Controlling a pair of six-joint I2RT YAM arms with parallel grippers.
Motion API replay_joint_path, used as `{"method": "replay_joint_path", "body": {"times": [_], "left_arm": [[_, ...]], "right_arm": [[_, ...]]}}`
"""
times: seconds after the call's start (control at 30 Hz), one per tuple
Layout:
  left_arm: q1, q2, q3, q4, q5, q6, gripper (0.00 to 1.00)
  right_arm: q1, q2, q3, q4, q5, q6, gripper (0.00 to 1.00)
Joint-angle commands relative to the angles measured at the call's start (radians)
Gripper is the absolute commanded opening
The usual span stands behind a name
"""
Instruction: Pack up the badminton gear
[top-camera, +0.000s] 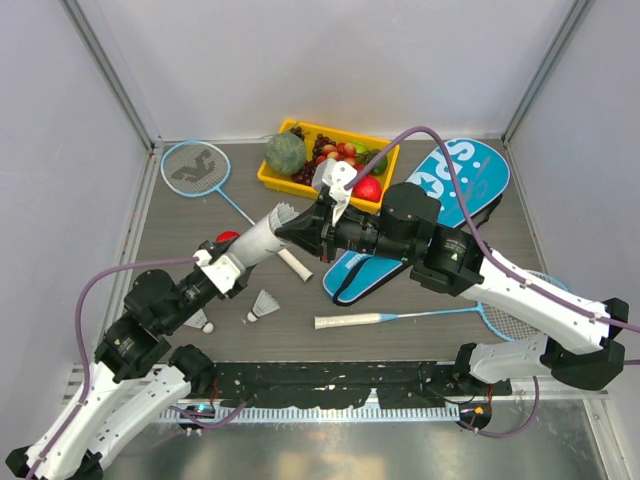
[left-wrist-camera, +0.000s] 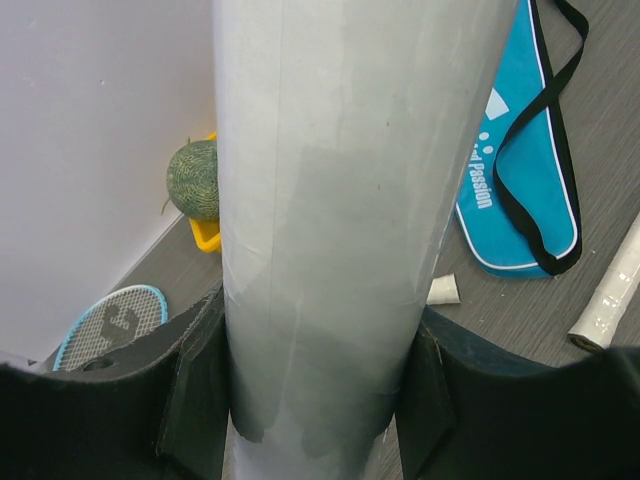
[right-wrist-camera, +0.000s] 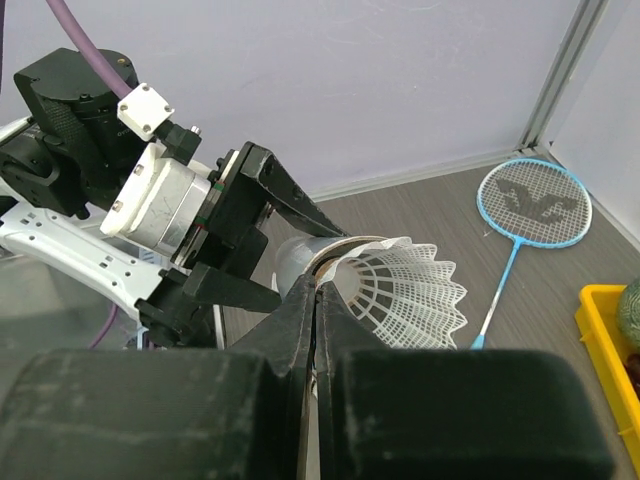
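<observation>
My left gripper (top-camera: 232, 265) is shut on the white tube (top-camera: 255, 240), held tilted above the table; in the left wrist view the tube (left-wrist-camera: 330, 220) fills the gap between both jaws. My right gripper (top-camera: 292, 228) is shut on the skirt rim of a white shuttlecock (right-wrist-camera: 410, 290), whose nose sits in the tube's open mouth (right-wrist-camera: 300, 258). Two more shuttlecocks (top-camera: 263, 307) (top-camera: 200, 321) lie on the table. One blue racket (top-camera: 195, 167) lies at the back left, the other (top-camera: 400, 318) at the front right. The blue bag (top-camera: 450, 200) lies at the back right.
A yellow tray (top-camera: 300, 186) of fruit stands at the back centre, just behind my right wrist. A small red ball (top-camera: 228, 238) lies beside the tube. Walls close the table at the back and on both sides.
</observation>
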Motion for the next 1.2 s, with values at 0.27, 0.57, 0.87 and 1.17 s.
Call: {"method": "replay_joint_path", "body": {"times": [0.27,0.57,0.87,1.17], "left_arm": [[-0.002,-0.009,-0.015,0.122,0.023,0.021,0.42],[-0.002,-0.009,-0.031,0.13,-0.004,0.031,0.42],[-0.002,-0.024,-0.051,0.141,-0.034,0.029,0.42],[-0.002,-0.033,-0.052,0.139,-0.026,0.023,0.42]], "right_arm": [[0.008,0.051,-0.002,0.094,-0.026,0.121,0.1],[0.008,0.02,0.033,0.052,0.001,0.164,0.41],[0.005,-0.07,0.012,0.057,0.018,0.201,0.62],[0.006,-0.115,0.001,0.042,0.168,0.13,0.84]]}}
